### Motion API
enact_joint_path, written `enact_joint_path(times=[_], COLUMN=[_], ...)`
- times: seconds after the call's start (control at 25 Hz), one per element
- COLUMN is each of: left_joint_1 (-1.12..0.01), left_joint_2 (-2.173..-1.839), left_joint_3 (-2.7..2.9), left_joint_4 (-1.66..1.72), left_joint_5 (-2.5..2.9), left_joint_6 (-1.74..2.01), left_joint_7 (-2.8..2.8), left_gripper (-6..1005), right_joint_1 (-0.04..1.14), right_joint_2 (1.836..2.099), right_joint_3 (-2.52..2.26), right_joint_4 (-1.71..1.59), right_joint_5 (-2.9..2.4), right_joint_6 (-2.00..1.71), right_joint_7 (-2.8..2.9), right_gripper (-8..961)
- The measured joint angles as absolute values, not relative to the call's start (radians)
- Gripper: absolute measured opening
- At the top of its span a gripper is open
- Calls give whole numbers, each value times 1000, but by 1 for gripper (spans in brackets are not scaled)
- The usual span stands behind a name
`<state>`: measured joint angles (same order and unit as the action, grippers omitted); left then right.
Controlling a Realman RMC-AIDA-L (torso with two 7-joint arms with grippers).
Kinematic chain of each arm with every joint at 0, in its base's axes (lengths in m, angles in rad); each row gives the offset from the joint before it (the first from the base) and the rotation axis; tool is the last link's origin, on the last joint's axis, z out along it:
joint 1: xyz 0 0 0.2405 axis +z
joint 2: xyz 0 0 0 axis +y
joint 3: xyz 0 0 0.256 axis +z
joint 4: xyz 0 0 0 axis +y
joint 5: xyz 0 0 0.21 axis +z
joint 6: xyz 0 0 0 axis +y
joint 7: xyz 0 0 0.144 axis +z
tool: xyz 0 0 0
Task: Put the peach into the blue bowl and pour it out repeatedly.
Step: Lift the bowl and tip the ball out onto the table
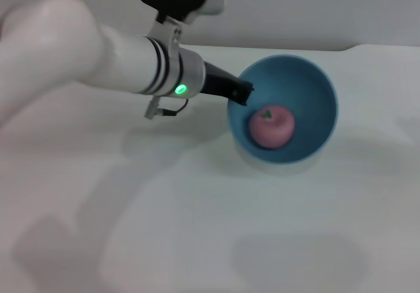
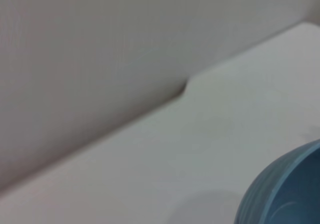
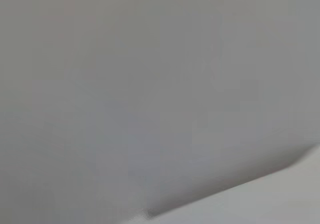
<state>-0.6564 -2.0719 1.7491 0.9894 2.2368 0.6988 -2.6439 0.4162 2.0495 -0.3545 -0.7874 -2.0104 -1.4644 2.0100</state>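
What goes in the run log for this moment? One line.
peach: inside blue bowl | left gripper: at bowl's rim | bowl: tilted | right gripper: not in view

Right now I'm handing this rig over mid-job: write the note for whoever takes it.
Left hand: at the far-left rim of the blue bowl, gripping it; the bowl is tipped up toward the camera, above the white table.
Right hand: out of sight; its wrist camera sees only wall and table edge.
Peach: inside the bowl, resting on the lower wall.
Done: peach is in the bowl.
Left: pour it out, then repeat.
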Motion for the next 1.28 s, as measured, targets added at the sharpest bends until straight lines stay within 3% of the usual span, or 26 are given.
enact_joint_path(times=[0.28, 0.6, 1.28], left_joint_1=[-581, -584, -527], left_joint_2=[-2075, -2078, -2078], left_joint_3=[2081, 2401, 2643], left_joint_4=[938, 714, 644], left_joint_5=[2240, 2239, 2229], left_joint_6=[156, -441, -814], left_joint_7=[-2543, -2447, -2064], left_gripper=[-1, -2, -2], right_joint_1=[322, 310, 299], right_joint_2=[2040, 2045, 2046], right_joint_3=[-175, -172, -180], right_joint_4=[-685, -683, -649], right_joint_5=[-2011, -2012, -2013], right_joint_6=[-1418, -1402, -1406], right_joint_7=[1954, 1951, 1908], right_gripper=[467, 468, 467])
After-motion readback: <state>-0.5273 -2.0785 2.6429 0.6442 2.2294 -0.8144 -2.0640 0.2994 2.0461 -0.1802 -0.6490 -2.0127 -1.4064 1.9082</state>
